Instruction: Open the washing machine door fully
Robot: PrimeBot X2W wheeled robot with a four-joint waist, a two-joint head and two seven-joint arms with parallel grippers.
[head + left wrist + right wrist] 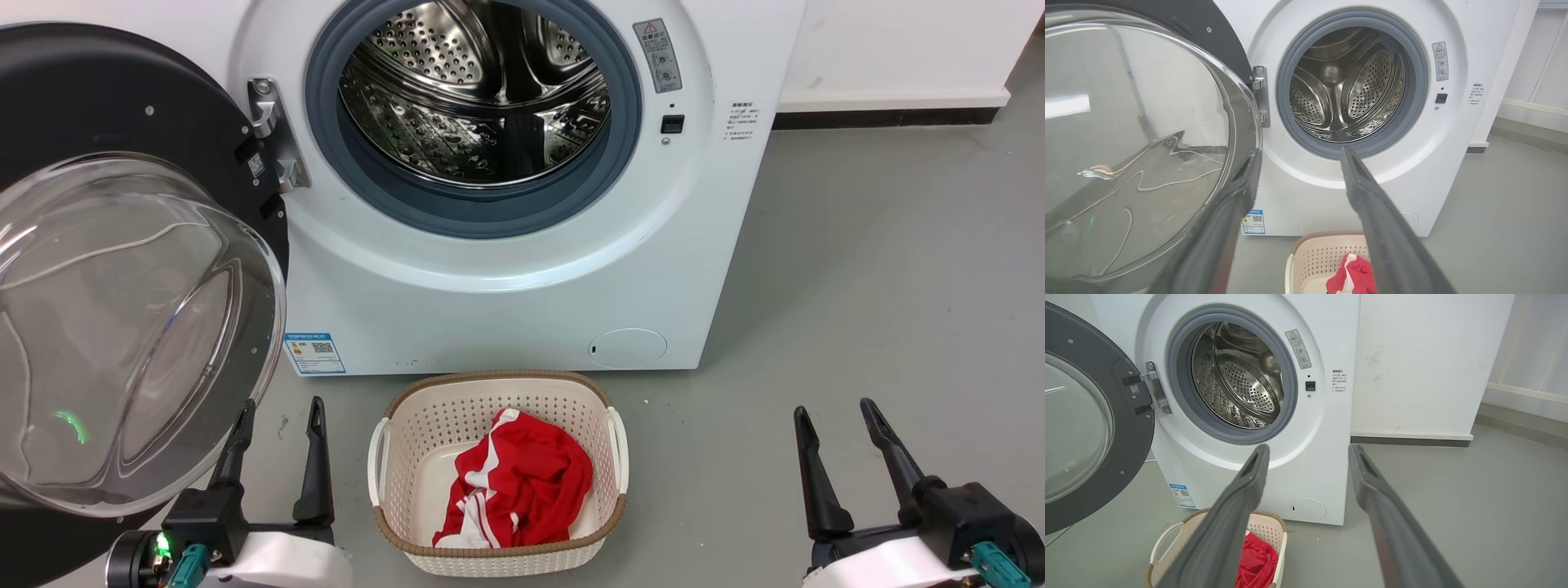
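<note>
Left gripper (282, 404) fingers spread, holding nothing, one overlapping the washing machine door (122, 98) (contact unclear; its edge cut off); right gripper (833, 407) likewise released, empty.

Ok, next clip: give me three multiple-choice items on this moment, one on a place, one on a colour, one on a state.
1. Where does the basket stand?
A. On the floor in front of the washing machine
B. On a shelf by the wall
C. On top of the machine

2. What colour is the cloth in the basket?
A. Blue
B. Red with white bands
C. Green

3. How is the washing machine door?
A. Shut
B. Swung open on its hinge
C. Taken off and lying flat

Answers:
1 A: the basket sits on the grey floor just before the machine's front.
2 B: the fabric is red with white bands.
3 B: the drum mouth is uncovered and the door hangs from the hinge at the machine's side.
</note>
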